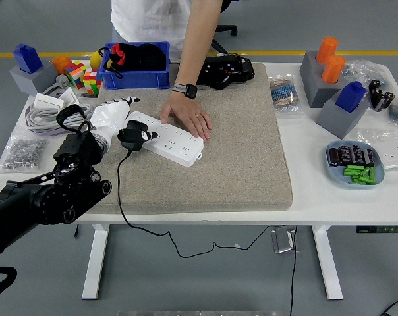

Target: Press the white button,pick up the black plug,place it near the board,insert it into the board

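power strip: 1 | black plug: 1 | blue bin: 1 | orange cylinders: 2

Robotics lab: white desk crowded with test props, parts bin, grey floor with yellow line.
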`<state>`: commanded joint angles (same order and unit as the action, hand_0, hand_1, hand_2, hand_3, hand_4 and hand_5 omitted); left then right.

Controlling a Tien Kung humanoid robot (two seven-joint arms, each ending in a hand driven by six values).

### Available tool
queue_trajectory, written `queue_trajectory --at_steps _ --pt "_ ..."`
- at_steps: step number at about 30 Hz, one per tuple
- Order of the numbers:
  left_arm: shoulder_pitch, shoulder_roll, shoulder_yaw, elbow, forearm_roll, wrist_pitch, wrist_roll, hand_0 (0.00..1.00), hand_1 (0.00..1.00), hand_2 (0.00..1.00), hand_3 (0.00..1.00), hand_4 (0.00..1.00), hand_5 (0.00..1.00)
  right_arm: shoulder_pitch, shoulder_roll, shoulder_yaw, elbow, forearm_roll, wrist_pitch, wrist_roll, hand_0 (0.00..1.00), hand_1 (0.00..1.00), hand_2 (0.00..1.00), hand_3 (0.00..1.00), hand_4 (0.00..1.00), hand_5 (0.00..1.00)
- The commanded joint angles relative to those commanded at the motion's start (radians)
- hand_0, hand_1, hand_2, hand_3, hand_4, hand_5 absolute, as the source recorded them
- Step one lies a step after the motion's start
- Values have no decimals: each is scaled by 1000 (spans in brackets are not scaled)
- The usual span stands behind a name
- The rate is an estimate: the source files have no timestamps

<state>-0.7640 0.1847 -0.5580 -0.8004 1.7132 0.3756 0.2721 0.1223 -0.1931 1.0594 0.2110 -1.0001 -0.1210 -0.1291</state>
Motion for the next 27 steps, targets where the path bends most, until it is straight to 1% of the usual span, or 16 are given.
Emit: queue_trajectory --at_steps 2,4,5,8,10,11,14,15,16,17,20,22,23,27 --pt "16 17 -23 -45 -1 22 -32 954 998 971 959 998 684 1 -1 -1 0 -1 0 0 796 769 797 775 797 586" --pt "35 40 -48 -97 5 57 -81 954 998 971 959 998 684 2 -3 -1 0 -2 0 0 796 769 797 775 797 586" --pt "45 51 -57 -117 6 71 -100 955 967 921 892 939 807 3 -3 1 0 -4 0 1 796 769 797 776 797 586" --pt "79 93 -75 -183 3 111 -178 955 967 921 892 939 807 4 -4 4 1 -6 -1 1 796 769 797 776 797 586" --pt "105 124 -79 -213 1 115 -225 955 967 921 892 939 807 4 -5 8 0 -9 -1 1 796 769 797 776 797 586" --pt "113 134 -79 -220 1 114 -241 941 933 836 820 886 744 4 -5 9 0 -9 -1 1 796 768 797 775 797 586" --pt "150 169 -81 -237 4 98 -279 941 933 836 820 886 744 3 -7 15 0 -14 -1 1 796 768 797 775 797 586" --pt "160 177 -82 -238 5 94 -285 941 933 836 820 886 744 2 -7 18 1 -15 -1 1 796 768 797 775 797 586" --pt "169 183 -82 -238 5 93 -289 941 933 836 820 886 744 1 -8 21 1 -17 -2 2 796 768 797 775 797 586" --pt "179 188 -82 -237 5 93 -293 942 935 837 825 861 703 0 -8 24 2 -18 -2 2 796 767 795 775 797 586" --pt "202 196 -79 -228 16 91 -293 942 935 837 825 861 703 -3 -9 32 3 -22 -2 2 796 767 795 775 797 586" --pt "214 196 -79 -219 34 87 -282 942 935 837 825 861 703 -4 -9 36 4 -25 -2 3 796 767 795 775 797 586" --pt "217 195 -79 -215 41 85 -275 948 938 850 830 843 671 -5 -10 36 4 -26 -2 3 796 766 794 776 797 586" --pt "225 187 -73 -198 67 78 -255 948 938 850 830 843 671 -6 -11 38 6 -27 -3 5 796 766 794 776 797 586"
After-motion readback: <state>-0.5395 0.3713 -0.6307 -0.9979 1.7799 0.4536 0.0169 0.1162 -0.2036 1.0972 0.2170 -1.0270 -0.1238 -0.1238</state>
